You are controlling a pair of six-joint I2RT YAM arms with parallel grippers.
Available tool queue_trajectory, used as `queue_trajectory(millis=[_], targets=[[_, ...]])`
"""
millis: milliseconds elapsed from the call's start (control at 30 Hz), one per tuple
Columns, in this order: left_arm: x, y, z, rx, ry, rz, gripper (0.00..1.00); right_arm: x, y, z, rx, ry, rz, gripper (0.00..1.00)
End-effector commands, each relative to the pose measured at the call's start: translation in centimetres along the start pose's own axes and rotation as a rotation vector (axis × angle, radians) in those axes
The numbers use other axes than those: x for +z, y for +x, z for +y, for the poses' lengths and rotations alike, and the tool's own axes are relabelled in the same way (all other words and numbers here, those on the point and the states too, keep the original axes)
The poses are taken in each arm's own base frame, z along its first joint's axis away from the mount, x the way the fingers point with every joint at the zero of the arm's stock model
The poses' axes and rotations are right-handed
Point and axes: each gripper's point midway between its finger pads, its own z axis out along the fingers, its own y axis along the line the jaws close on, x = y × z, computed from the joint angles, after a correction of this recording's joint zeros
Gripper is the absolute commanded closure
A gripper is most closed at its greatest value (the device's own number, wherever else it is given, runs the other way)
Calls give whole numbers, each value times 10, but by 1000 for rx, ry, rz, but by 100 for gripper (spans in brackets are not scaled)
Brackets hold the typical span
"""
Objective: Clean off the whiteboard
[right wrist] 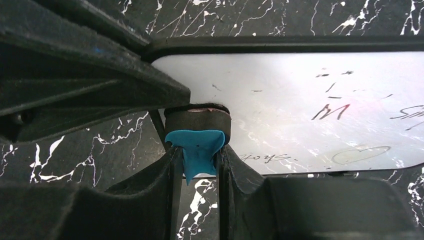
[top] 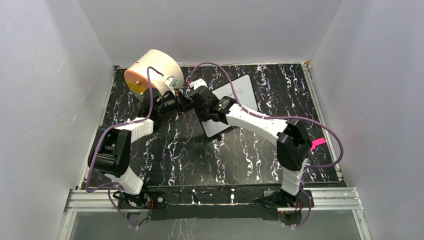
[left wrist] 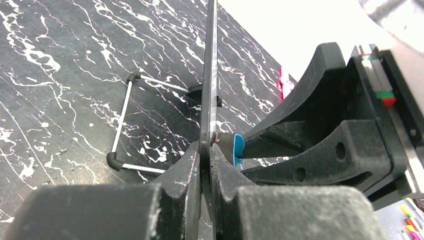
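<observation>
Black marbled table [top: 175,155] lies under both arms. Big cream cylinder [top: 152,70] with an orange face sits past the left fingers, on the far-left side.

The whiteboard [top: 240,92] is mid-table and skewed. Its left edge is between the left fingers and its face is under the right fingers.

Left gripper [left wrist: 206,150]: fingers pressed onto the board's thin black rim, pinching it. The left wrist view sees the board edge-on, running straight away from the tips. The board's wire stand [left wrist: 122,117] sticks out from its back, left of those fingers.

Right gripper [right wrist: 199,150]: fingers clamped on a small eraser [right wrist: 197,120] by its blue tab, with the dark felt pad touching the board near the corner just beside the left fingers.

Faint handwriting [right wrist: 330,111], an "M" and a heart outline, is on the board right of the right fingers.
</observation>
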Motion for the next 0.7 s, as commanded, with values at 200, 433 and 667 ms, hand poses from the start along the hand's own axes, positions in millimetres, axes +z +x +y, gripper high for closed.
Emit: queue_trajectory(millis=[200,433,667], targets=[[9,15,-22,19,148,103,100,5,23,0,26,-20,-7,87],[15,13,-18,11,155,133,100,-2,-10,-52,132,57,-74,87],[16,11,-17,-4,140,139,80,-10,-21,-138,287,163,-92,86]])
